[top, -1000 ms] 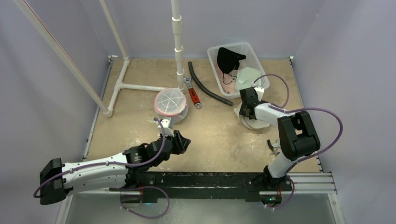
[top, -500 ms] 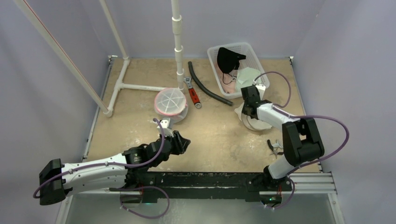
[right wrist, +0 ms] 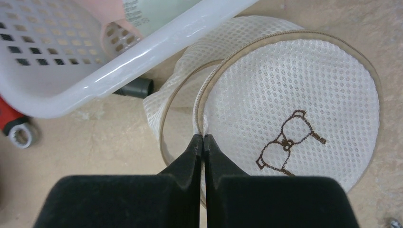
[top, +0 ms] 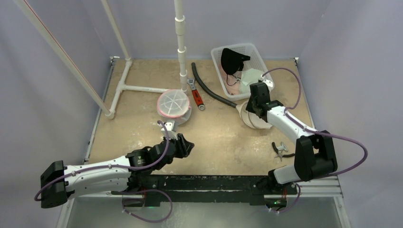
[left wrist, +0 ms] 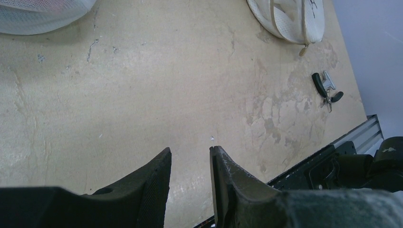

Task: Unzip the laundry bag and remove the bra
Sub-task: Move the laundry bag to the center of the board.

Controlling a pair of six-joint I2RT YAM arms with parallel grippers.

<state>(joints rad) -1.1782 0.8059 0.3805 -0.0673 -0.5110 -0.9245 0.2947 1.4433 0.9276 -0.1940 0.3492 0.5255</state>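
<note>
Right claw [right wrist: 203,137]: fingers pressed flat together, tips pinching the zip edge of the laundry bag [right wrist: 294,95] where the round lid meets the wall. No gap shows between the pads. The lid stands lifted off the lower ring on the left side, so the zip is open along that arc. A brown bra print [right wrist: 290,142] sits on the lid.

Bag position, overhead view: the laundry bag [top: 253,121] lies on the table [top: 223,137] just in front of the white basket [top: 260,52], touching its near corner. The right claw [top: 253,105] is over the bag's far edge.

Bag contents: cannot tell through the mesh; no bra is made out inside. A black garment [top: 232,59] and pale cloth lie in the basket.

Left claw [left wrist: 190,149]: jaws partly apart, nothing between them, held above bare table, well apart from the bag.

Also on the table: pliers [top: 280,149] near the right arm, a red wrench [top: 196,96], a black hose [top: 211,89], and a second round mesh pouch [top: 173,104] with pink inside.
</note>
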